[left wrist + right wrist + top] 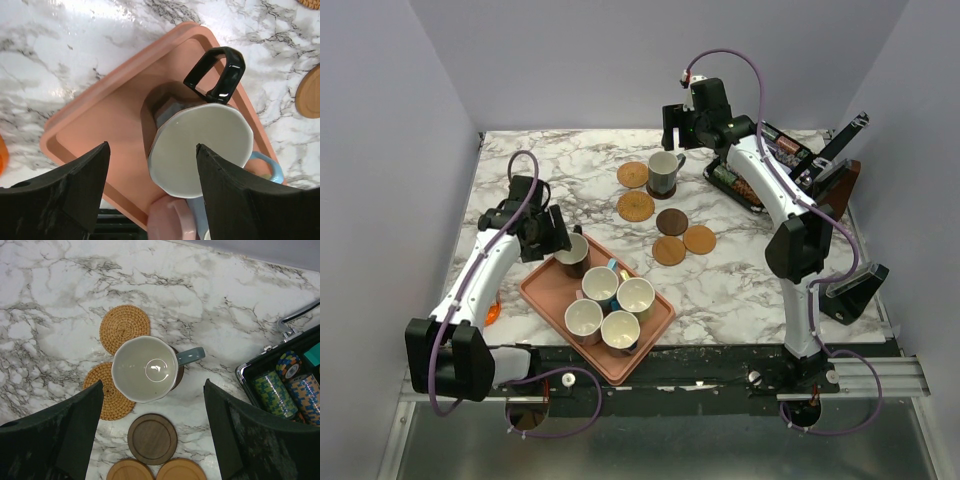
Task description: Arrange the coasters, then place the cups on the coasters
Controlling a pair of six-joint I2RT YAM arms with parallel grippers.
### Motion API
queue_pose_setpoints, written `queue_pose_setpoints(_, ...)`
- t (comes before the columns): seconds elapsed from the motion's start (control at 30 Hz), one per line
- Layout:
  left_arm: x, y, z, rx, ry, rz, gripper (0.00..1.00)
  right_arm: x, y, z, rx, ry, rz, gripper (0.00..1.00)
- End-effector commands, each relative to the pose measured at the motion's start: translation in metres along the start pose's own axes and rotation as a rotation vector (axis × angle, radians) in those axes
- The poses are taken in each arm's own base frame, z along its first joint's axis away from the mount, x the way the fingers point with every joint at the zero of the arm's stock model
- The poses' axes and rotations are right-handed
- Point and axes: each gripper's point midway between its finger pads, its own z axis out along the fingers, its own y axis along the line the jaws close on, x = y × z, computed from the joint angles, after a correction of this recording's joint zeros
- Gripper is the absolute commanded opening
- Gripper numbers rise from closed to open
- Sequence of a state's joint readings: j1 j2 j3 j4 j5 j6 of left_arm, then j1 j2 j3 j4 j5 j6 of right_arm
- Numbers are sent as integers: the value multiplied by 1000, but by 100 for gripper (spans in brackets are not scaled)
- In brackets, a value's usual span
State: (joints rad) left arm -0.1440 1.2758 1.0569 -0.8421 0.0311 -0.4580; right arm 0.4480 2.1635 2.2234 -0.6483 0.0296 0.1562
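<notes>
Bright, even overhead light fills all three views, with soft white glare on the marble bench (100, 85) in the left wrist view. Shadows beside the black cup (200, 150) are short and soft-edged. The lower edges of both wrist views look slightly blurred.

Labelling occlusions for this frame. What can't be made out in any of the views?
Dark brown round coaster under the grey-green mug: right wrist view, mug covers all but a sliver.
Pink cup and light blue cup on the salmon-pink tray: left wrist view, cut by the bottom edge, partly behind the black mug.
Small orange object beside the tray: top view, left arm hides most; unidentifiable.
</notes>
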Motion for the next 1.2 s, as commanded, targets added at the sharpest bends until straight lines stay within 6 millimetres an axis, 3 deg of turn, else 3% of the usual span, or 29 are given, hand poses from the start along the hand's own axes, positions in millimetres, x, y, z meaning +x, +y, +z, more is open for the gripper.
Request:
queue_pose_setpoints(0.0, 20, 4, 1, -41, 44, -202, 71, -3, 3, -14, -7, 0, -10, 88)
queue_pose_setpoints(0.17, 20, 13, 10, -82, 23, -209, 52, -4, 3, -16, -8, -6, -8, 88)
queue_pose_setpoints(0.3, 6, 12, 15, -91, -14, -198, 17, -3, 3, -18, -6, -5, -8, 88)
queue_pose_setpoints(0.4, -15, 12, 11, -109, -69, -171, 1, 0, 0, -18, 5, 1, -10, 88)
queue_pose_setpoints(0.57, -54, 0, -1, -75, -132, -16, 0, -1, -4, -26, 24, -9, -13, 87)
queue_pose_setpoints(0.73, -93, -10, -18, -51, -225, 182, 0, -8, 5, -39, -34, -50, -39, 86)
queue_pose_setpoints(0.9, -130, -43, -14, 63, -227, 321, 0, -8, 13, -49, -82, -49, -52, 84)
queue_pose_setpoints(1.03, -155, -65, -5, 108, -218, 340, 0, -14, 32, -65, -171, -50, -11, 80)
queue_pose_setpoints(1.17, -170, -81, 2, 129, -215, 348, 0, -11, 67, -74, -266, -34, 10, 76)
